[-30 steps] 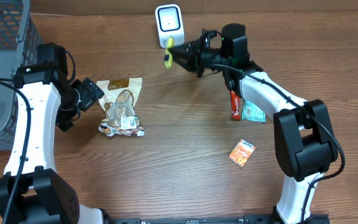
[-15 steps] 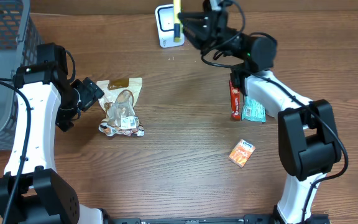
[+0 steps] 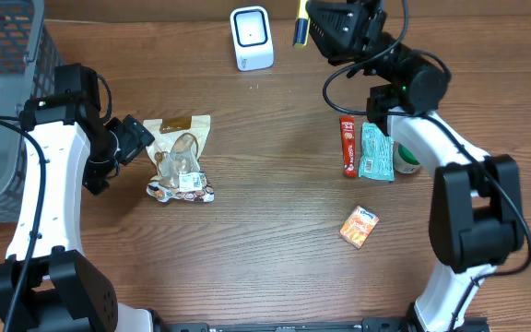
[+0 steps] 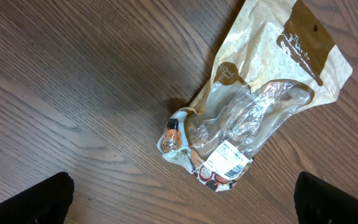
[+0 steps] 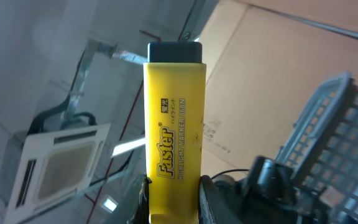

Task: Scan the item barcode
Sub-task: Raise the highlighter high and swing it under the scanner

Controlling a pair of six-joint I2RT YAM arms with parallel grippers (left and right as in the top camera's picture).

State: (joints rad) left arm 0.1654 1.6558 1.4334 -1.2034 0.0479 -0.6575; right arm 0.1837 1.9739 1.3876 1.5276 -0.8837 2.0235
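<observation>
Well, right wrist: you read "Faster" on the marker [image 5: 173, 130], clamped in right gripper [image 5: 173, 202].
Overhead: marker near scanner [image 3: 252, 37], print illegible.
Left wrist: left gripper [image 4: 179, 202] spread wide above bag [image 4: 253, 118].

Glossy yellow plastic marker [image 5: 173, 137]; matt wood-grain table [image 3: 265, 231]; crinkled glossy pouch [image 4: 253, 112].

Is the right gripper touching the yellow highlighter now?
Touching. In the right wrist view the right gripper has its fingers pressed against both sides of the yellow highlighter, with no gap visible.
</observation>
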